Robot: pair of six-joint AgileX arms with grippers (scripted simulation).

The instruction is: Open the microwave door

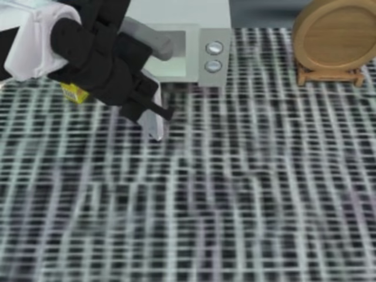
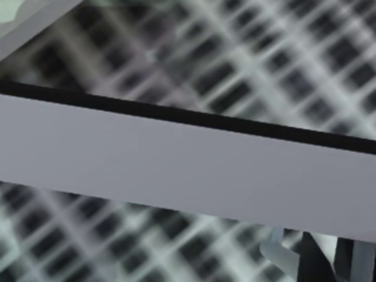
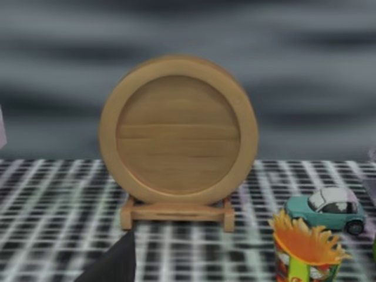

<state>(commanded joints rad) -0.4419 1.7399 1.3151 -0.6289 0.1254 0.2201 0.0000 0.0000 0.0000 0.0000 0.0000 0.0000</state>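
Note:
The light-grey microwave (image 1: 197, 35) stands at the back of the table, its two silver knobs (image 1: 213, 57) on the narrow panel at the right. The microwave door (image 1: 154, 122) is swung out toward the table's front and shows edge-on as a thin pale strip. My left gripper (image 1: 157, 110) reaches down over the oven's left side and is hooked behind the door. In the left wrist view the door (image 2: 188, 164) crosses as a broad grey band, and a pale fingertip (image 2: 281, 257) pokes out from under it. My right gripper (image 3: 117, 265) is out of the top view, parked facing the wooden board.
A round wooden board (image 1: 333, 35) on a stand sits at the back right. A yellow carton (image 1: 74, 92) peeks out under my left arm. The right wrist view shows the board (image 3: 178, 132), a teal toy car (image 3: 329, 210) and a fries box (image 3: 304, 251).

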